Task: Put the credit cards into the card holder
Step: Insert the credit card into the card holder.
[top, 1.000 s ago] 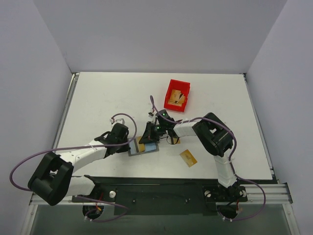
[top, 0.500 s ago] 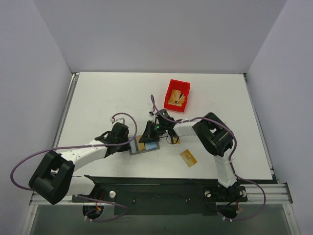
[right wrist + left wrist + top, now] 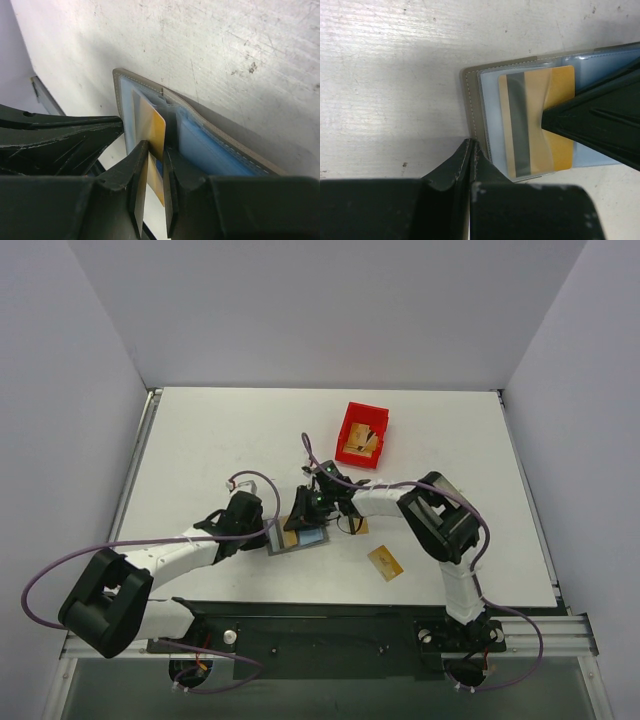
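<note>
Nearest, a loose credit card (image 3: 385,562) is seen lying flat. Beyond, the open card holder (image 3: 470,95) is pinched at its grey edge by the closed left gripper (image 3: 470,150). A gold card (image 3: 535,120), partly sleeved inside, is flanked narrowly by the right gripper (image 3: 155,148); whether it is gripped cannot be told. Farthest, a red bin (image 3: 362,435) is seen.

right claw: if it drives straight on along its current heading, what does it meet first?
The card holder: the right claw points into its bluish sleeve, with a credit card between its jaws. The left claw looks offset to the side, though depth is unclear.
</note>
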{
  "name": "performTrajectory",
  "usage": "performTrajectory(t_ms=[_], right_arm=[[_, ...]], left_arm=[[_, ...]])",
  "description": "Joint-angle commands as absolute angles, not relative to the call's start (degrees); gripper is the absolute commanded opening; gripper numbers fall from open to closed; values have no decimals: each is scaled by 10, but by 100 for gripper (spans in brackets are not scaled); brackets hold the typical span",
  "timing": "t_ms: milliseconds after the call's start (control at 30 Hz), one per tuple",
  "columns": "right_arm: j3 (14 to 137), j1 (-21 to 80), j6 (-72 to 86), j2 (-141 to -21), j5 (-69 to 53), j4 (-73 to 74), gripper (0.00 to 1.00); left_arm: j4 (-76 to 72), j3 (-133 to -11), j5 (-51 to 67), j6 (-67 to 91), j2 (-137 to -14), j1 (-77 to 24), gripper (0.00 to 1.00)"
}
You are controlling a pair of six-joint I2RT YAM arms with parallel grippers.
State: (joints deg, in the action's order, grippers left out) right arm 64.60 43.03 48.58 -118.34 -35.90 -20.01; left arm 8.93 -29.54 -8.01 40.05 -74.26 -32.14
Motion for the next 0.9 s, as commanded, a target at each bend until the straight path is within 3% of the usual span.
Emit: performTrajectory(t_ms=[0,867], right_arm=[[663,447,415,-1151,-286,-66,16],[690,443,352,-1079,-217,61,32]], left_arm=[[66,-279,-39,412,-751,-326,4],[58,-289,-32,407,-771,-326,3]])
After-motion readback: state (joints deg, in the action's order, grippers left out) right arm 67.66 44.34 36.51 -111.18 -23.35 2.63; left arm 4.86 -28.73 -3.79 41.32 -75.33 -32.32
